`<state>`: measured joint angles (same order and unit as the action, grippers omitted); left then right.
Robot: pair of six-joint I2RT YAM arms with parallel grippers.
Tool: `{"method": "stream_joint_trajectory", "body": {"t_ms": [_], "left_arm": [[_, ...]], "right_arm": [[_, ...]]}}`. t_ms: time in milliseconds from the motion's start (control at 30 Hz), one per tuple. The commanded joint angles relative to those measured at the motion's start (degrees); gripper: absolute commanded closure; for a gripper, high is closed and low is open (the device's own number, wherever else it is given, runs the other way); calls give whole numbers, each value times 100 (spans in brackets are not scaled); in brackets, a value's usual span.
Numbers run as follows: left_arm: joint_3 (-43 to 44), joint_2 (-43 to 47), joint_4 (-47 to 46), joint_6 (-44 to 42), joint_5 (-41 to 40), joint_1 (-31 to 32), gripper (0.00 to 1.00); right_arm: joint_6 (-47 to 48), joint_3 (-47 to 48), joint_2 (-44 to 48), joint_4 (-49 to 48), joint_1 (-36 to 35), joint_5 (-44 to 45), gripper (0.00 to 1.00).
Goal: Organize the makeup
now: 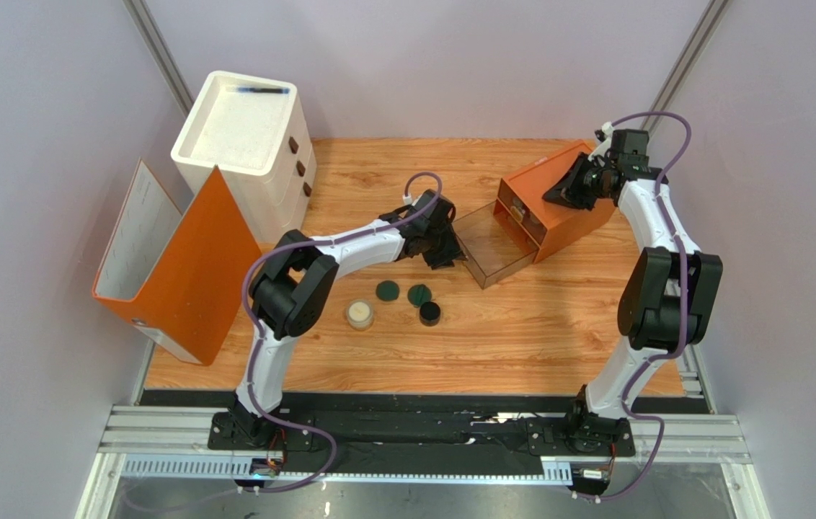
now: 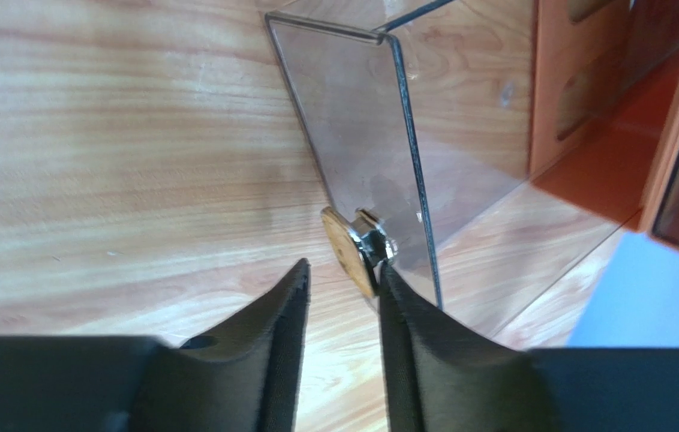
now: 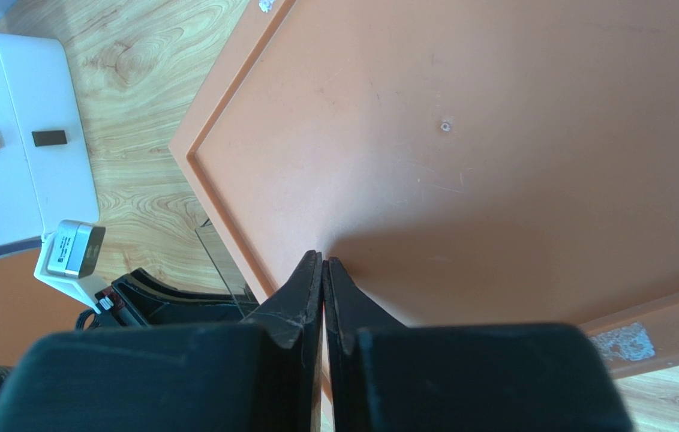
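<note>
On the table lie a cream round jar (image 1: 359,315), two flat dark-green discs (image 1: 387,291) (image 1: 419,294) and a black round jar (image 1: 430,314). The tubes are out of view. My left gripper (image 1: 441,247) (image 2: 343,268) is open at the front of a clear drawer (image 1: 491,254) (image 2: 361,126) that is pulled out of the small orange drawer box (image 1: 553,205). The drawer's round wooden knob (image 2: 348,252) sits just ahead of the fingertips, against the right finger. My right gripper (image 1: 577,190) (image 3: 323,259) is shut and empty, its tips pressed on the orange box's top (image 3: 496,135).
A white drawer cabinet (image 1: 245,146) with a dark pen (image 1: 255,90) on top stands at the back left. An orange and white folder (image 1: 180,265) stands open at the left table edge. The makeup lies just left of the open drawer.
</note>
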<state>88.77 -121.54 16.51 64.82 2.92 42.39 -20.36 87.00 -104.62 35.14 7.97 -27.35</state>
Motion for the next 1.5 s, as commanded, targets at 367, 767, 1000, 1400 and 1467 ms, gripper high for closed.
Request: {"method": "stream_joint_trajectory", "body": {"t_ms": [367, 767, 1000, 1400, 1467], "left_arm": [[106, 1290, 1652, -2956, -151, -73, 47], [-467, 1335, 2664, -4134, -151, 577, 46], [-132, 842, 2813, -4188, -116, 806, 45], [175, 175, 3016, -4284, -274, 1078, 44], [272, 25, 3007, -4276, -432, 1104, 45]], "right_arm": [[269, -535, -639, 1356, -76, 802, 95], [261, -553, -656, 1347, -76, 793, 95], [252, -579, -656, 1312, -85, 767, 95], [243, -570, -691, 1303, -85, 723, 95], [243, -579, -700, 1303, -85, 723, 95]]}}
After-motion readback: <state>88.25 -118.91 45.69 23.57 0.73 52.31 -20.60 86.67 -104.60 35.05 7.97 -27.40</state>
